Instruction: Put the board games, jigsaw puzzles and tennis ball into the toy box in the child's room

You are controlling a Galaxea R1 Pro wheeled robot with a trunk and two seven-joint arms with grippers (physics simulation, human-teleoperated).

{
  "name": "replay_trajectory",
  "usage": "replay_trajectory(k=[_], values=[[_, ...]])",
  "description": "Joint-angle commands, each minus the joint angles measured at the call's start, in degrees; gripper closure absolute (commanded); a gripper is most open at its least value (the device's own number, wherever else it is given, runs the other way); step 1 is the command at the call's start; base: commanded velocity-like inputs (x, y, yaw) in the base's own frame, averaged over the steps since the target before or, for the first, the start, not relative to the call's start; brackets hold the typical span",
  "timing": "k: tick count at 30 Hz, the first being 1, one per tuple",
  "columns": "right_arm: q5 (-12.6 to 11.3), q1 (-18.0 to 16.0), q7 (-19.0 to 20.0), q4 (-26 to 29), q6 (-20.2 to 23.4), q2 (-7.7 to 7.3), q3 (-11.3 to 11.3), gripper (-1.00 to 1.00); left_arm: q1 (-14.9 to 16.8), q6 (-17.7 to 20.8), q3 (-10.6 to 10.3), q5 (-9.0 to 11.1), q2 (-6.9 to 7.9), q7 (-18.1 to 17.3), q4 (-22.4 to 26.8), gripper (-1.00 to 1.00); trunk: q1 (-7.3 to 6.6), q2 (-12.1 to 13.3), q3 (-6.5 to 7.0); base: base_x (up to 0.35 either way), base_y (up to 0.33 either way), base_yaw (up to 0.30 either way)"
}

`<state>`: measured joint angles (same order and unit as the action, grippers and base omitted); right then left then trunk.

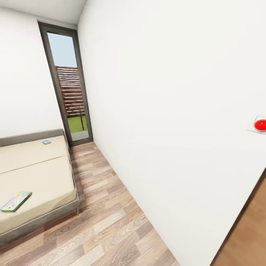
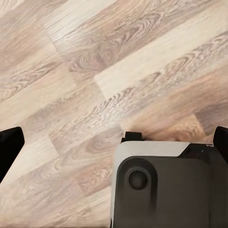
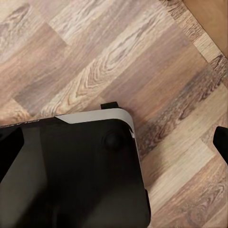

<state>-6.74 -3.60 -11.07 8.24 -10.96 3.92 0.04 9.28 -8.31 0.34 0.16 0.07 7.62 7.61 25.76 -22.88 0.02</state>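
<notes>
Board games lay on the bed: a colourful box near its foot, a smaller one by the headboard, both well apart from the jaws, which hung open over plank floor. Driving close first seemed wise.

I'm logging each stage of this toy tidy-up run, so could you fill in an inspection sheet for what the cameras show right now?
Surface: bed with bare beige mattress; wood-plank floor.
Job's things: colourful flat board game near the bed's front edge; smaller flat box near the headboard.
Clutter: nothing seen.
Hands: left hand and right hand hang over the floor, fingertips wide apart, holding nothing.
Cables: nothing seen.
Surroundings: white wall, tall glazed door, red round button on the wall.
</notes>
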Motion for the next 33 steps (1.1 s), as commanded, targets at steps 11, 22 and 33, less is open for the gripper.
replay_trajectory(k=[11, 22, 33], values=[[-0.56, 0.00, 0.01, -0.05, -0.29, 0.02, 0.05, -1.00, 0.04, -0.21, 0.01, 0.00, -0.06, 0.09, -0.10, -1.00, 0.02, -0.03, -0.02, 0.000, 0.000, 0.293], [-0.56, 0.00, 0.00, -0.06, -0.25, 0.03, 0.05, -1.00, 0.04, -0.30, -0.07, -0.06, -0.07, 0.03, -0.09, -1.00, 0.02, -0.03, -0.02, 0.000, 0.000, 0.293], [-0.56, 0.00, 0.00, -0.07, -0.29, 0.03, 0.05, -1.00, 0.04, -0.30, -0.32, -0.39, -0.19, 0.03, -0.13, -1.00, 0.02, -0.03, -0.02, 0.000, 0.000, 0.293]])
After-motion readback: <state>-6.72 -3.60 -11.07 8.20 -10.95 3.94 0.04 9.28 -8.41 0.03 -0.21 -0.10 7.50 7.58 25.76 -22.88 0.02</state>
